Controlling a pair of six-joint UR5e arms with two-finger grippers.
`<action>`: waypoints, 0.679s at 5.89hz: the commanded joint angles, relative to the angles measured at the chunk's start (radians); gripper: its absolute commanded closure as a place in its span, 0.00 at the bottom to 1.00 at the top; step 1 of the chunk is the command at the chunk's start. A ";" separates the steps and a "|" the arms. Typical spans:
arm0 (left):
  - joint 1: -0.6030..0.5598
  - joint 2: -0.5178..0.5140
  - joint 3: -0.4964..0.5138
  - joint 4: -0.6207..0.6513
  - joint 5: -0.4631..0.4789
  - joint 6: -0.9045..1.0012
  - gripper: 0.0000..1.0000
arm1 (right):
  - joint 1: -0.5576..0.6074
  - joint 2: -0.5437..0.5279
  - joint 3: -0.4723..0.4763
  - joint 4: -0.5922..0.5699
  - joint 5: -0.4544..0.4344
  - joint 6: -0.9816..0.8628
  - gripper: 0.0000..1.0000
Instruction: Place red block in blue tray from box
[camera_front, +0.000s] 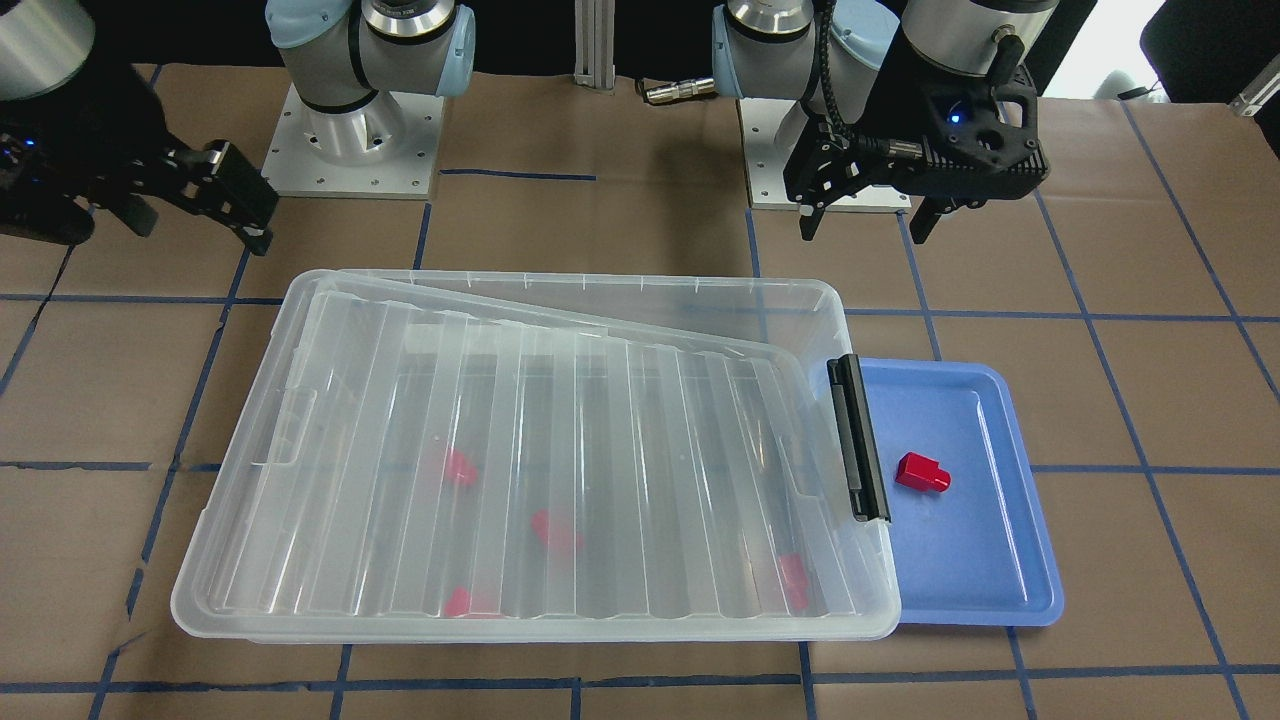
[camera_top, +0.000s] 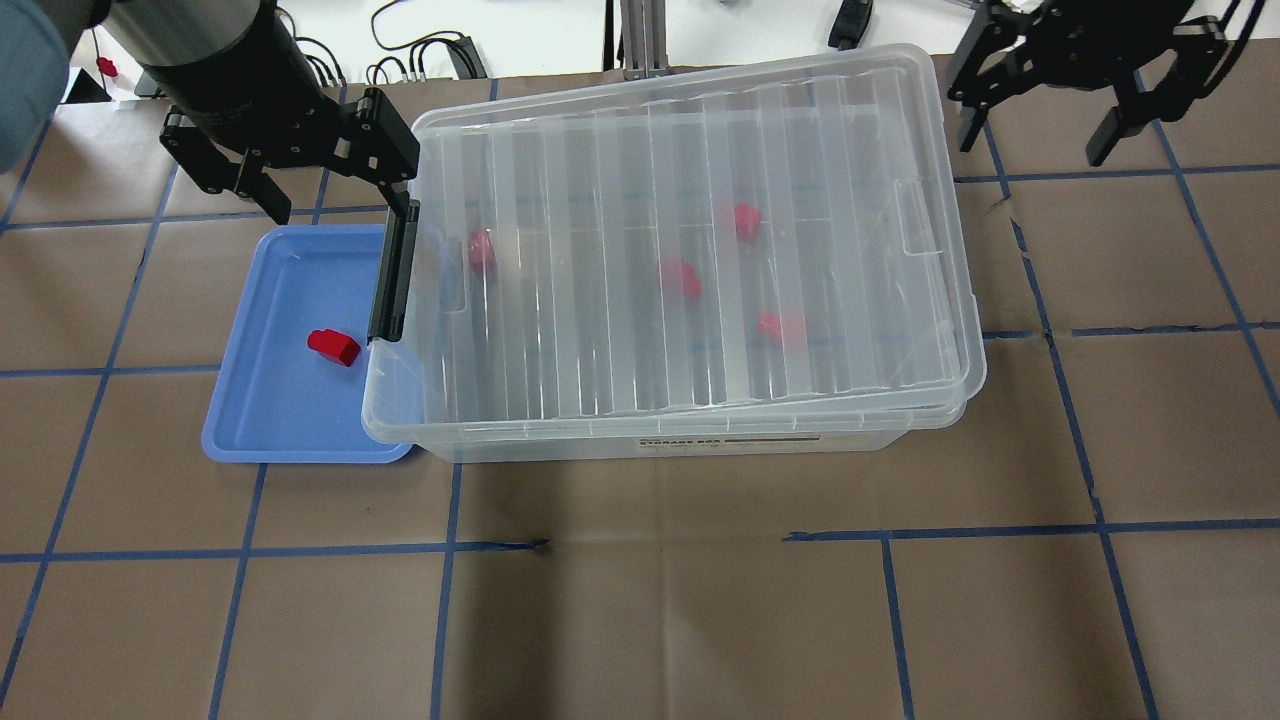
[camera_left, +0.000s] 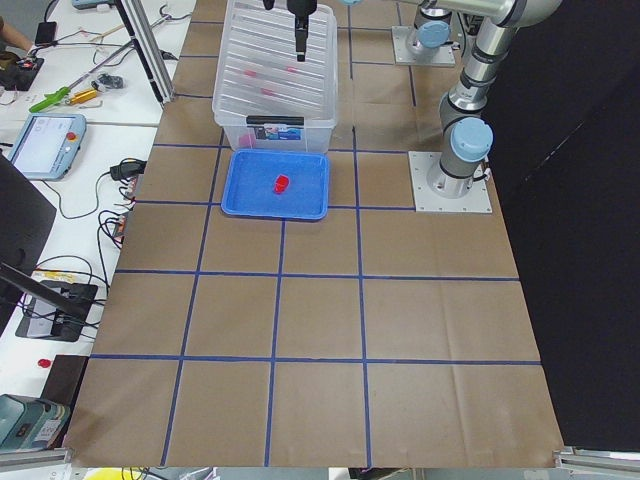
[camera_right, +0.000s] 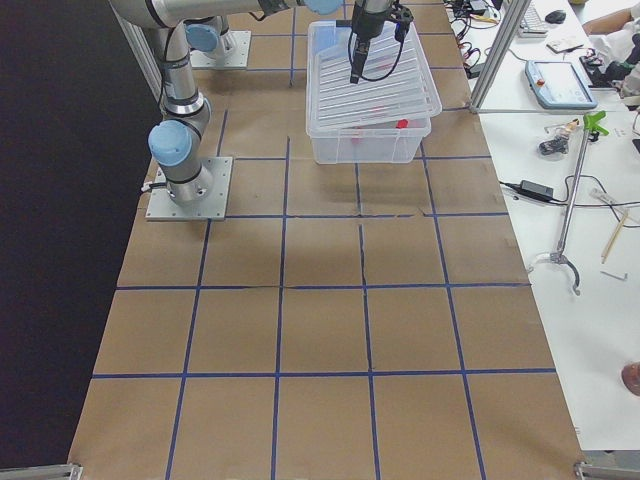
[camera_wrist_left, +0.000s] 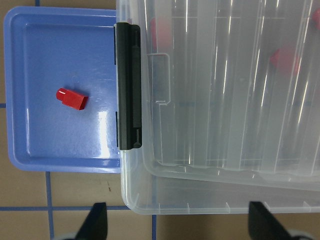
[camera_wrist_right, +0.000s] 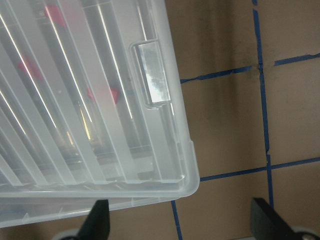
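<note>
One red block (camera_front: 921, 472) lies on its side in the blue tray (camera_front: 970, 570); it also shows in the overhead view (camera_top: 333, 346) and the left wrist view (camera_wrist_left: 71, 98). The tray (camera_top: 262, 420) is tucked against the box's clip end. The box (camera_top: 700, 440) has its ribbed lid (camera_top: 650, 150) lying askew on top, with the black clip bar (camera_top: 393, 270) at the tray end. Several red blocks (camera_top: 680, 277) show blurred through the lid. My left gripper (camera_top: 338, 195) is open and empty above the tray's far edge. My right gripper (camera_top: 1035, 140) is open and empty beyond the box's other end.
The table is brown paper with a blue tape grid (camera_top: 660, 540). The arm base plates (camera_front: 355, 140) stand behind the box in the front-facing view. Cables and a tablet lie on the side benches (camera_left: 45, 140).
</note>
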 joint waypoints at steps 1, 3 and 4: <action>0.000 0.002 0.000 0.000 0.000 0.000 0.01 | 0.039 0.003 0.006 0.000 -0.001 0.032 0.00; 0.000 0.000 0.000 0.000 0.000 0.002 0.01 | 0.052 -0.008 0.049 -0.005 -0.003 0.029 0.00; 0.000 0.000 0.000 0.000 0.000 0.002 0.01 | 0.052 -0.006 0.049 -0.009 -0.006 0.029 0.00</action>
